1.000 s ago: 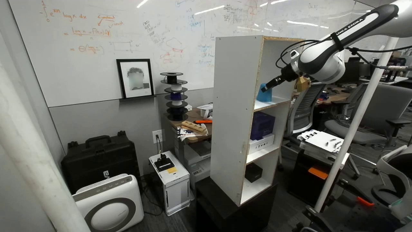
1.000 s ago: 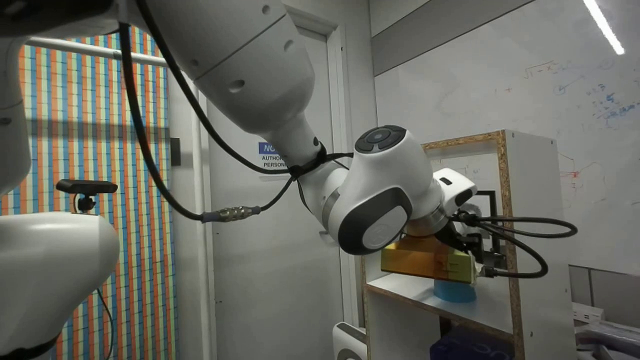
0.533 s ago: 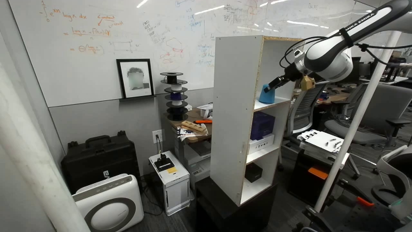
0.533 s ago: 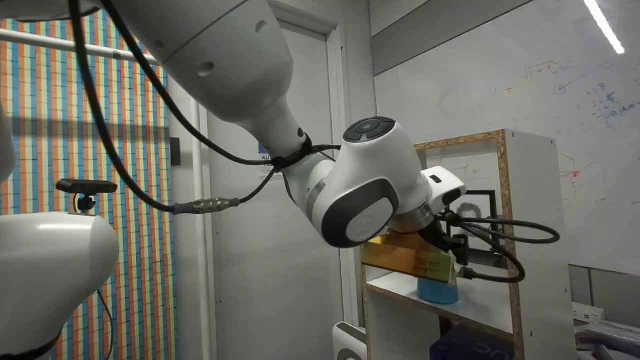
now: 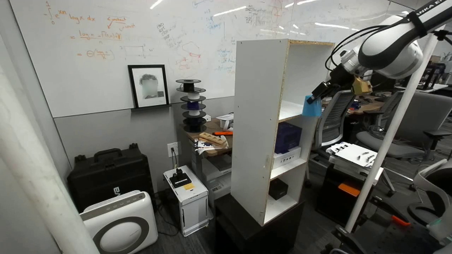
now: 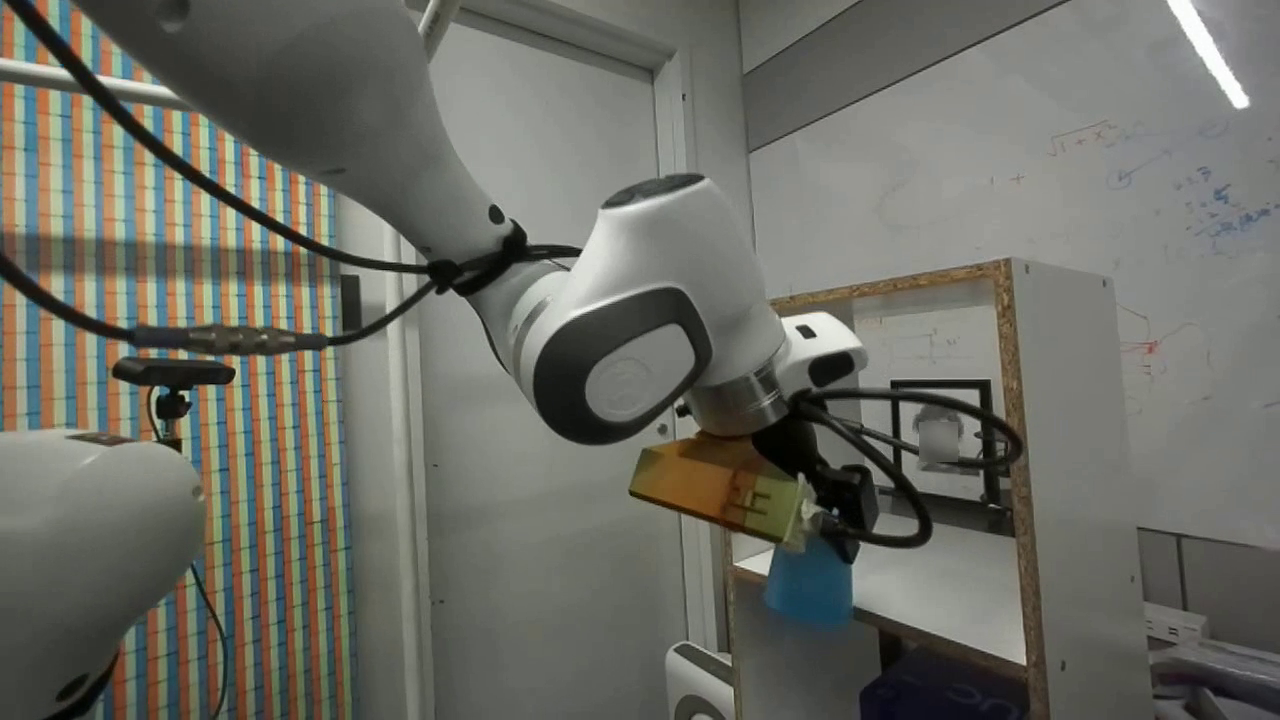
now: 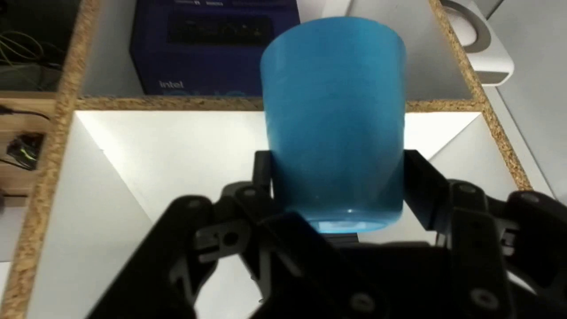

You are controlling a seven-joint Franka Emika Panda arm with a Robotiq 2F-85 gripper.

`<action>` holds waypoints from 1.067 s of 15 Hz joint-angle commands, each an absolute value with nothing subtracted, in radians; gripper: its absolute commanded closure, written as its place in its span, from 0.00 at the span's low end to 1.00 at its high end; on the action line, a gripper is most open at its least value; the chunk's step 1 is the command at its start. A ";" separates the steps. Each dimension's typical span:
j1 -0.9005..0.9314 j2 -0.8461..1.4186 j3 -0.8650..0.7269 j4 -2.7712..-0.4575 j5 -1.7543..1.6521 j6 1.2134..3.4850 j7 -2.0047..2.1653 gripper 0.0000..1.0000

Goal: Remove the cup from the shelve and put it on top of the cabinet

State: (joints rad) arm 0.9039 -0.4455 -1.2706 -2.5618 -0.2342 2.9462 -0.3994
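Pinching the tapered light-blue plastic-looking cup point(image 5: 312, 108) in front of the flat white shelf board point(image 5: 289, 110), the black two-fingered hand point(image 7: 337, 173) should rise toward twelve o'clock before crossing above the tall white chipboard cabinet point(image 5: 259, 106).

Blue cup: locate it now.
The blue cup is right of centre in the wrist view, gripped by the end effector, in front of the cabinet's top compartment.

Right of centre in an exterior view, open air lies above the white cabinet point(image 5: 259, 106); the blue cup point(image 5: 312, 110) partly blocks its roomy top compartment point(image 5: 303, 70), a purple box point(image 5: 287, 137) the middle one point(image 5: 307, 138).
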 commanded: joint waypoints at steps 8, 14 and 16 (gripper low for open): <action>0.144 -0.670 -0.559 -2.490 -0.349 2.361 -0.374 0.55; -0.040 -0.824 -0.413 -2.370 -0.257 2.318 -0.484 0.55; -0.045 -0.839 -0.424 -2.345 -0.256 2.393 -0.492 0.55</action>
State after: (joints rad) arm -0.0239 -0.8162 -0.4264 -2.3811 -0.2833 2.3058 -0.4533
